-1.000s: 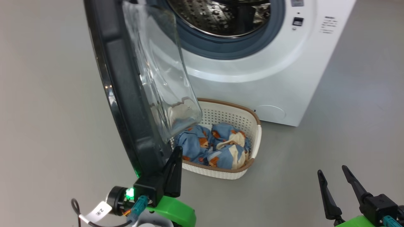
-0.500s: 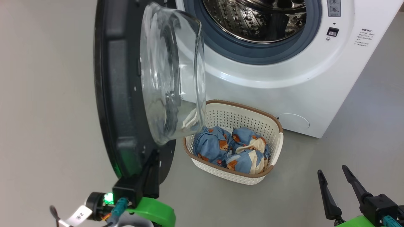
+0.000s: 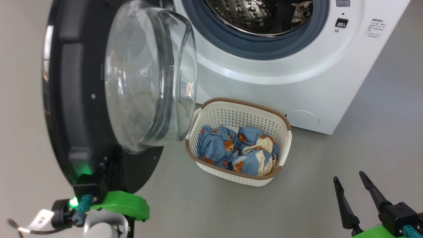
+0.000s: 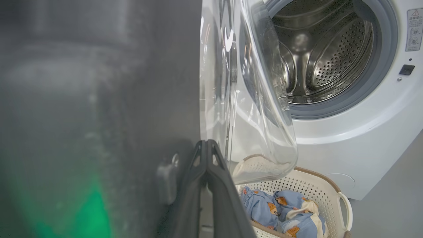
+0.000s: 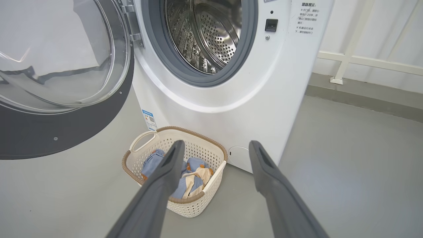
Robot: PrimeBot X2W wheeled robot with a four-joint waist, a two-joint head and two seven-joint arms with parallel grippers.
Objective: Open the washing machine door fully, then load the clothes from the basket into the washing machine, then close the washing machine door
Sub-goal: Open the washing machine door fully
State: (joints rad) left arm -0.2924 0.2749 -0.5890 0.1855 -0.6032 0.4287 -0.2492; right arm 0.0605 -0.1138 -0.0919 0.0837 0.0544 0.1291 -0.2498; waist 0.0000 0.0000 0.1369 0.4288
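Observation:
The washing machine stands with its steel drum exposed. The washing machine door is swung out to the left, glass bowl facing right. My left gripper is shut, its fingers pressed together against the door's inner black face low down, beside the latch. The basket sits on the floor before the machine, holding the blue bear-print clothes. My right gripper hangs open and empty at lower right, its own view looking over the basket and clothes.
Grey floor surrounds the basket. A round filter cap sits low on the machine's front, and a blue energy label on its left side. A white rail and wall stand right of the machine.
The door has swung further out to the left, with my shut left gripper moving left against it. The basket now shows fully past the glass. The right gripper has stayed put.

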